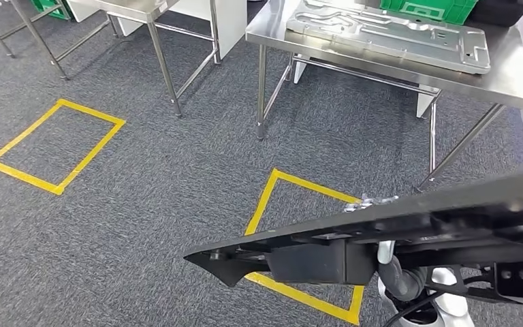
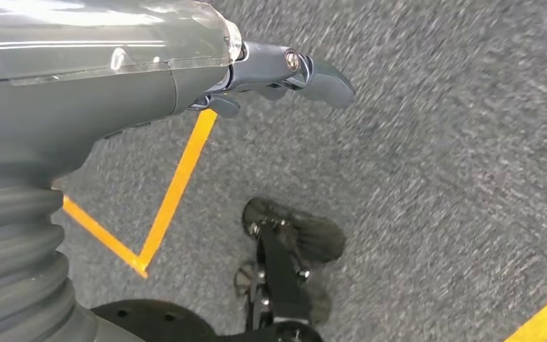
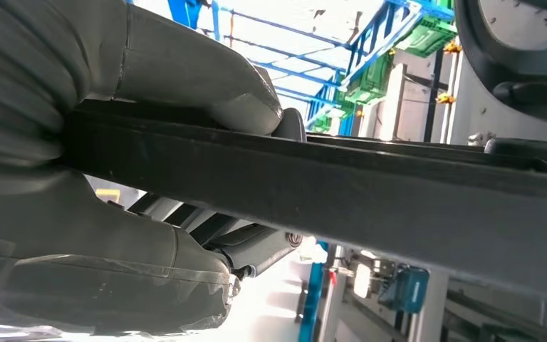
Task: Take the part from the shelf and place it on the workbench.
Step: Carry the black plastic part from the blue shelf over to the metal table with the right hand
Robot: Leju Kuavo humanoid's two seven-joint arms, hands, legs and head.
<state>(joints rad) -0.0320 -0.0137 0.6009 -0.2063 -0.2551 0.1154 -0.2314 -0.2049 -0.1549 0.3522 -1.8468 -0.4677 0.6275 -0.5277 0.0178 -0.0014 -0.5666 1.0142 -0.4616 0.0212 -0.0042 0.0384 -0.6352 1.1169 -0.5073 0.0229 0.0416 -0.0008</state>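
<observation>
A long, flat black part [image 1: 408, 225] is held by the right hand [image 3: 135, 214] and is seen edge-on across the lower right of the head view, raised above the grey carpet [image 1: 143, 204] and a yellow taped rectangle [image 1: 262, 204]. In the right wrist view the part [image 3: 370, 192] is clamped between the thick grey thumb [image 3: 206, 85] on one face and the darker fingers [image 3: 249, 246] on the other. The left hand [image 2: 271, 75] is seen above the carpet (the picture is blurred), with nothing in it and its fingers loosely extended and apart. Ahead stands a steel workbench [image 1: 511, 78], well apart from the carried part; a silver metal plate [image 1: 388, 34] lies on it, with a green crate [image 1: 429, 9] behind. A second taped rectangle [image 1: 13, 146] is marked on the floor to the left.
</observation>
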